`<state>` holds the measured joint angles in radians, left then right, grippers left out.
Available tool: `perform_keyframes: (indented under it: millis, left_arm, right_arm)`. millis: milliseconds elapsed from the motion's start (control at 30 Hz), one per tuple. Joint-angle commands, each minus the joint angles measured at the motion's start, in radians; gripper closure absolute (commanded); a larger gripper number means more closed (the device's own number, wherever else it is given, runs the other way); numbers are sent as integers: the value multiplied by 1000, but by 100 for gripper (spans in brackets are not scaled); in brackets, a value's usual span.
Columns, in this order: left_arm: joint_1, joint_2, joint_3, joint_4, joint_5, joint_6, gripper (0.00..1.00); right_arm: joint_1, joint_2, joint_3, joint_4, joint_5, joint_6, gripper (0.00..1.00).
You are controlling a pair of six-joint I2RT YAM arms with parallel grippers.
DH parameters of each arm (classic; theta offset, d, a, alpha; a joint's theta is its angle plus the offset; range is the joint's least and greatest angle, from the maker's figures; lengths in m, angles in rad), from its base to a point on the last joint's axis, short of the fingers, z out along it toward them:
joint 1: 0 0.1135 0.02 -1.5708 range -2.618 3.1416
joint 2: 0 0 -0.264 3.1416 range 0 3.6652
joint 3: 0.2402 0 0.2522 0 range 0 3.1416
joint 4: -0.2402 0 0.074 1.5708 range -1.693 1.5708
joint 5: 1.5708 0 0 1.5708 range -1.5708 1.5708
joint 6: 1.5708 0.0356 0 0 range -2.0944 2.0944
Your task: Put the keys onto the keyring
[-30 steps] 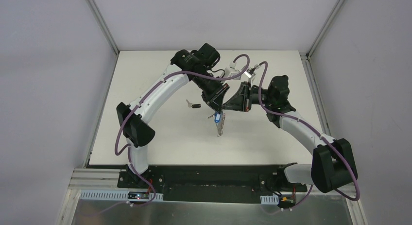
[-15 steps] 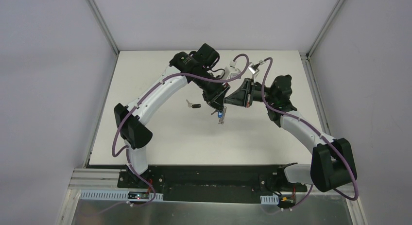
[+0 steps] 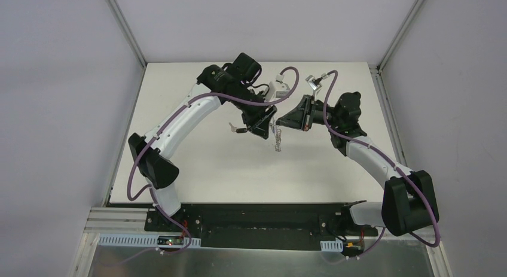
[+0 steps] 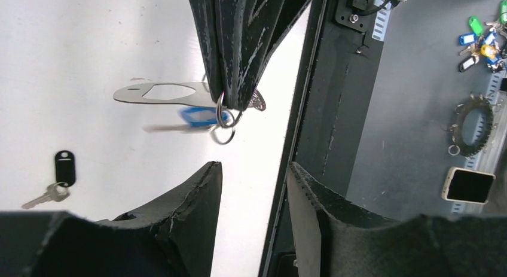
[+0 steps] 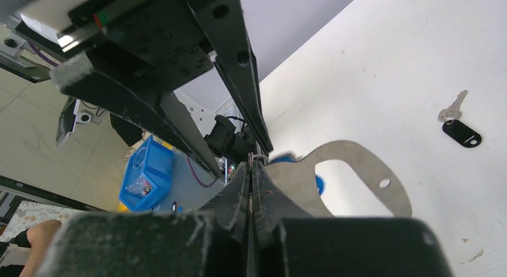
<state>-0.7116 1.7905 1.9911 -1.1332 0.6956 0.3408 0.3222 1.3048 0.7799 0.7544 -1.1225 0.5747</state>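
Keyring [image 4: 161,93] hangs over the middle of the desk [image 4: 89,37], with the right tool [image 4: 236,100] pinched tight on its ring, probably so keys can be threaded. Blue-tag key [image 4: 196,116] already dangles there. Left tool [image 4: 254,169] is spread and empty, and the black-head key [image 4: 64,167] lies on the desk, further left.

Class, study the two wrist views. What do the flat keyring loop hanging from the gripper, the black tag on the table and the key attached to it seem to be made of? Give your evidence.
keyring loop: likely thin sheet metal, matt silvery-grey, with a cleanly cut oval opening.
tag: probably plastic, uniform black, with a rounded moulded shape.
key: metal, pale and silvery, with a slight shine.
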Motion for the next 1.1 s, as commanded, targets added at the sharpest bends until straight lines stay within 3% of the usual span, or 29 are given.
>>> perform_keyframes:
  millis: [0,333,667,1067]
  left_arm:
    - [11,-86,-42,65,-17,59,55]
    - [8,-116,-107,209,22,80,53]
    - [-13,-108,-127,242,36,110,61]
    - [-40,-112,-176,254,38,93,91]
  right_arm:
    - [-6,-12,13,51,-37,-23,100]
    - [-5,-8,9,51,-53,-23,100]
    - [-6,-4,10,46,-55,-24,100]
    - [-6,5,30,-23,18,-39,100]
